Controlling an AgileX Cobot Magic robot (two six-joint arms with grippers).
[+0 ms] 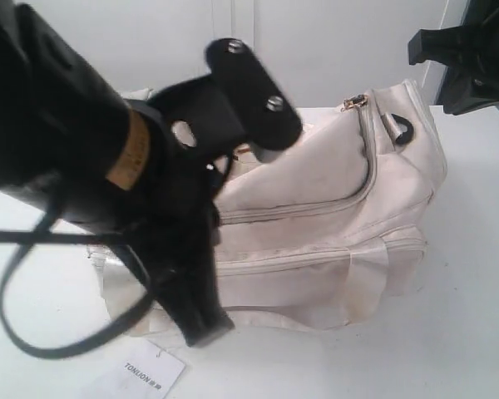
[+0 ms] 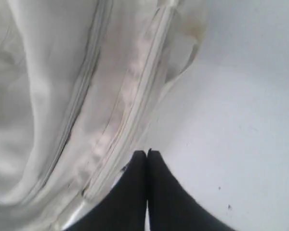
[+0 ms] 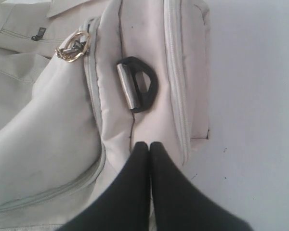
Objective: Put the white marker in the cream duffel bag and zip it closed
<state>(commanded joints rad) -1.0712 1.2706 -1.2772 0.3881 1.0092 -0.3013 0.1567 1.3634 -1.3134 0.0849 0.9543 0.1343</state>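
Observation:
The cream duffel bag (image 1: 316, 216) lies on the white table, with its gold zipper pull (image 1: 353, 102) at the right end near a black end ring (image 1: 402, 130). The white marker is out of view. My left gripper (image 1: 206, 327) points roughly level toward the bag, shut with nothing between its fingers. In the left wrist view its tips (image 2: 147, 153) meet beside the bag's bottom seam (image 2: 130, 110). My right gripper (image 3: 146, 144) is shut and empty above the bag's end panel, just short of the black ring (image 3: 137, 91) and the gold pull (image 3: 73, 48).
A flat white paper tag printed "TONLION" (image 1: 150, 374) lies on the table in front of the bag. The left arm (image 1: 83, 141) with its black cable fills the left foreground and hides the bag's left half. The right arm (image 1: 470, 58) hangs at the top right.

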